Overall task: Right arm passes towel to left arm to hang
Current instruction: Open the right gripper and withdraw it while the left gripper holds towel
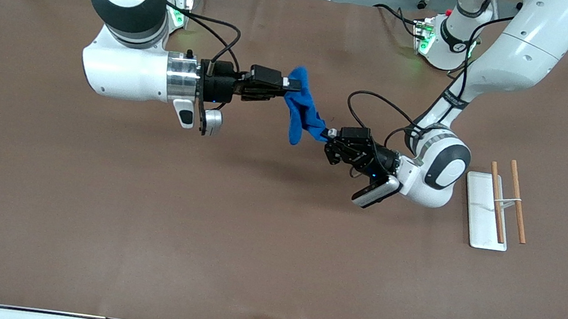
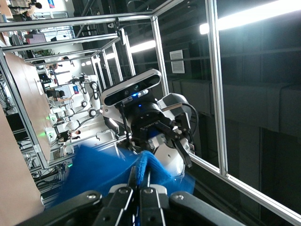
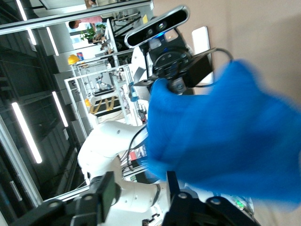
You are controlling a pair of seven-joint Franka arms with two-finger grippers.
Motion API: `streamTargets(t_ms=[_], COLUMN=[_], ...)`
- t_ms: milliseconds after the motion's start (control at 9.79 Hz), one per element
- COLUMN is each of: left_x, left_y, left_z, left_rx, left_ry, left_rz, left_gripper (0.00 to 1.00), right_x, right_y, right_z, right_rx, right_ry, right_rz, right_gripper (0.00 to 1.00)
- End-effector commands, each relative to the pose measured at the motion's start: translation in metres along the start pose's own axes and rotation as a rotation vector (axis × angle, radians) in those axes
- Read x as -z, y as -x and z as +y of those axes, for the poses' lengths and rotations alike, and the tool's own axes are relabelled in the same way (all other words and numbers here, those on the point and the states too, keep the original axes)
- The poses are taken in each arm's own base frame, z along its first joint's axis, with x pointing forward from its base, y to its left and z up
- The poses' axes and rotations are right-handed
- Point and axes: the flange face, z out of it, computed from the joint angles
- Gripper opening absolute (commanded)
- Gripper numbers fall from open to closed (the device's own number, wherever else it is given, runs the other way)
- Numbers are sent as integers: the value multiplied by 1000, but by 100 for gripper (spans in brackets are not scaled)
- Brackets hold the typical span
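— Two grippers meet at one towel (image 1: 301, 110), over the middle of the table (image 1: 145, 229). How do they stand?

— The left gripper (image 1: 329, 134) is pressed together on the towel's lower corner; its wrist view shows the fingers (image 2: 124, 197) closed, with blue cloth between them. The right gripper (image 1: 289, 85) looks spread: in its own wrist view the fingers (image 3: 104, 193) stand apart, and the upper end of the cloth only lies against one of them.

— So what makes the handover go well?

— I'd judge that the right arm should back straight off, so nothing snags. The left arm should then lift the cloth without dragging it and carry it toward its own end of the table.

— And the count?

— One towel, two arms, and one white tray (image 1: 476, 215) with two wooden rods (image 1: 497, 202) across it. The tray sits well apart from the cloth.
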Motion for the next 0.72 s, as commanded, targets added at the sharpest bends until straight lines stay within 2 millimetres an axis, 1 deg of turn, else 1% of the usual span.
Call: streamTargets(t_ms=[0,102,306,409,511,613], left_x=[13,15,13,9,-1,-12], left_y=[-2,-7,-18,-23,-24,-25], left_z=[-8,-6,3,10,12,15], left_rx=[51,64,134,177,223,282], left_ry=[-36,-84,-206,-271,-326,-395], left_rz=[45,69,133,177,221,284], left_gripper=[0,0,0,0,0,0], right_x=[37,58,116,146,178,208], right_y=[-11,-16,-26,-26,-30,-28], right_z=[10,21,48,54,62,63], right_rx=[56,73,88,111,116,131], right_ry=[133,224,432,557,650,733], right_rz=[29,14,13,42,71,105], right_gripper=[100,100,100,100,100,100])
